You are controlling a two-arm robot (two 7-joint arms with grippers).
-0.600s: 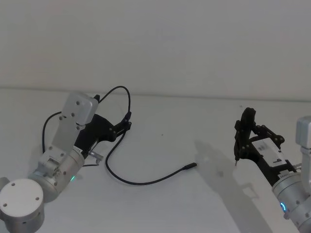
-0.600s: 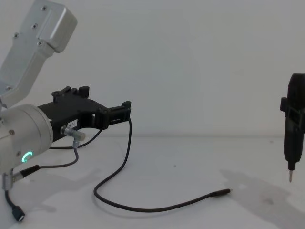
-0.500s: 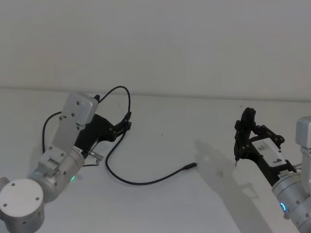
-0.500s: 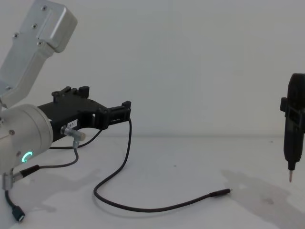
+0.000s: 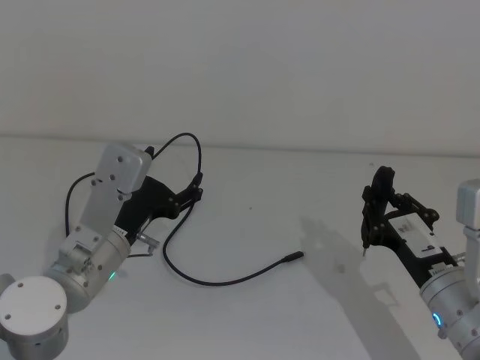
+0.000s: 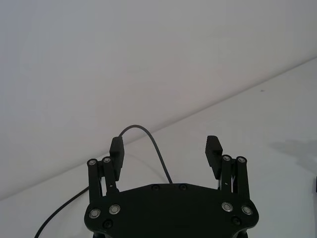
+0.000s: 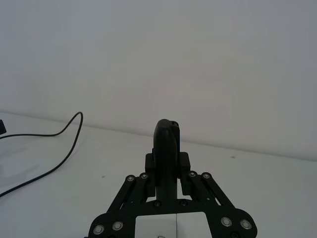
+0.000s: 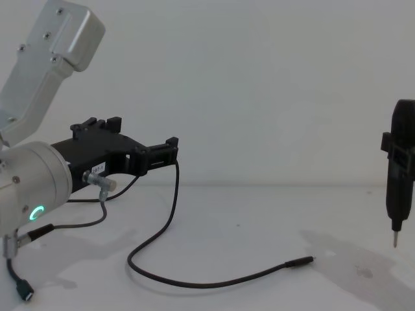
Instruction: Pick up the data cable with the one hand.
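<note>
Data cable [image 5: 164, 251]: its loop lies on the bench [image 5: 262, 187], with the plug [image 5: 294, 256] well out ahead of the left gripper [image 5: 196, 186]. One run climbs to the fingertips and arcs over beyond them. In the left wrist view the fingers [image 6: 117, 151] are wide apart and the cord crosses the gap from one fingertip toward the palm, not pinched yet. We judge the close is next. We'd centre the cord between the fingers, seat it deep and squeeze slowly, since a cord this thin can slip past the tips. Then we lift straight and watch the slack. The right gripper [image 5: 373, 214] is parked well apart, clamped on a pin-tipped tool [image 8: 402, 168].
</note>
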